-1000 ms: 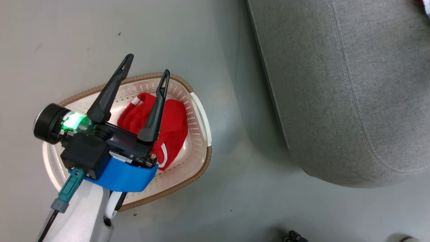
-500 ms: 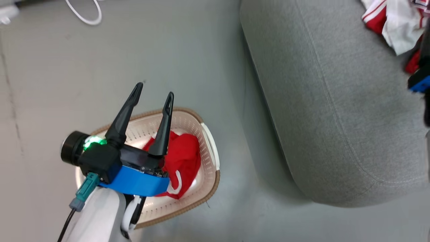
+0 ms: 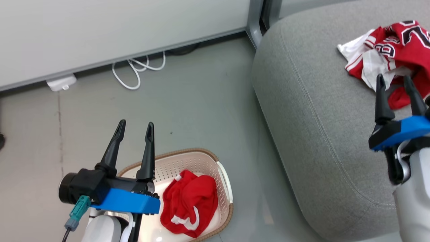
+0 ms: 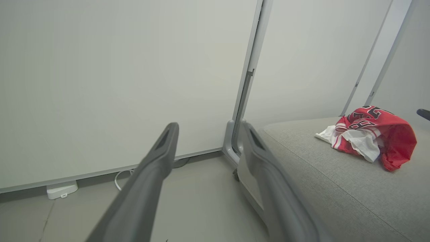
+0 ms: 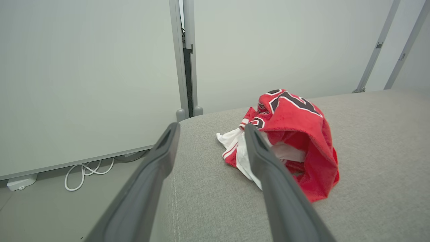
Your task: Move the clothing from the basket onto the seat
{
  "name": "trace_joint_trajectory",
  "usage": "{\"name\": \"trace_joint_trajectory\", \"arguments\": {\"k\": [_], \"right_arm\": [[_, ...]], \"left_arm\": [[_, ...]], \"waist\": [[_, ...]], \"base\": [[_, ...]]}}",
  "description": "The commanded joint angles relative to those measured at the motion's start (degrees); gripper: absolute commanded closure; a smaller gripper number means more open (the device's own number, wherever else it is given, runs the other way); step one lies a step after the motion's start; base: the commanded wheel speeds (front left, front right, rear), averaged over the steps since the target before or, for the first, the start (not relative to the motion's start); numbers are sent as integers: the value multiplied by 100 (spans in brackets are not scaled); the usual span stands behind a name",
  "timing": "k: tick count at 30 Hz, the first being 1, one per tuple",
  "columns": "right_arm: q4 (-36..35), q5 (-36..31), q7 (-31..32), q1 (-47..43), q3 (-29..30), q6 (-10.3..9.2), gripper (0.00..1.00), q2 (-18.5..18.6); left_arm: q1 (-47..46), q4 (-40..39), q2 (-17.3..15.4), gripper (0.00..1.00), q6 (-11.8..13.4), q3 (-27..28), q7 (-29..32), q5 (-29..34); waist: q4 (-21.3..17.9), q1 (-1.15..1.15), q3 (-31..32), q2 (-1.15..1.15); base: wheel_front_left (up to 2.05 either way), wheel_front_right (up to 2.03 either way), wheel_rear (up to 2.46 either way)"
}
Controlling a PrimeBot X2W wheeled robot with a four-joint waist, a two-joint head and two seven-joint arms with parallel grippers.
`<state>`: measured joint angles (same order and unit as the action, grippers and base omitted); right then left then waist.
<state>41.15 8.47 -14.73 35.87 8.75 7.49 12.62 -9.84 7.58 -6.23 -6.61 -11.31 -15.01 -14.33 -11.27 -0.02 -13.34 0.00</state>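
Observation:
A crumpled red jersey with black-and-white numerals lies on the light-grey seat, free of any grip. My right gripper hovers over the seat just on the near side of it, open and empty. In the right wrist view the jersey sits just past the right finger of this gripper. A plainer red garment with white trim lies bunched in the cream basket on the floor. My left gripper is open and empty above the basket's left side; the left wrist view shows it pointing at the wall, with the jersey far right.
The basket stands on the grey floor left of the seat's rounded corner. A white cable and a white adapter lie along the foot of the pale wall. A grey metal post stands at the seat's back corner.
The head camera has tilted up, bringing the wall and cable into view. The right gripper has come into view, open, and the jersey still lies crumpled on the seat.

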Motion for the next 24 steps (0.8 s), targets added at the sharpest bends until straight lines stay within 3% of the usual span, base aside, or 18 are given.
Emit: {"name": "trace_joint_trajectory", "arguments": {"k": [1, 10, 17, 24], "right_arm": [[-404, -51, -15, -418, -20, 1, 0, -94], [-2371, -631, 271, -2131, 76, 2, 0, -766], [-3082, -834, 452, -2878, -131, 1, 0, -942], [-3374, -539, 631, -3345, -399, 2, 0, -974]], "left_arm": [[110, 73, 50, 0, -12, 103, -23, 35], [430, 490, 204, 0, -40, 440, -20, 107], [509, 843, 232, 0, -41, 654, -20, 111], [598, 1118, 232, 0, -52, 871, -20, 167]], "waist": [[170, 2, 341, 0], [632, 2, 838, 0], [917, 2, 1045, 0], [1189, 2, 1208, 0]], "base": [[0, 0, 0], [0, 0, 0], [0, 0, 0], [0, 0, 0]]}}
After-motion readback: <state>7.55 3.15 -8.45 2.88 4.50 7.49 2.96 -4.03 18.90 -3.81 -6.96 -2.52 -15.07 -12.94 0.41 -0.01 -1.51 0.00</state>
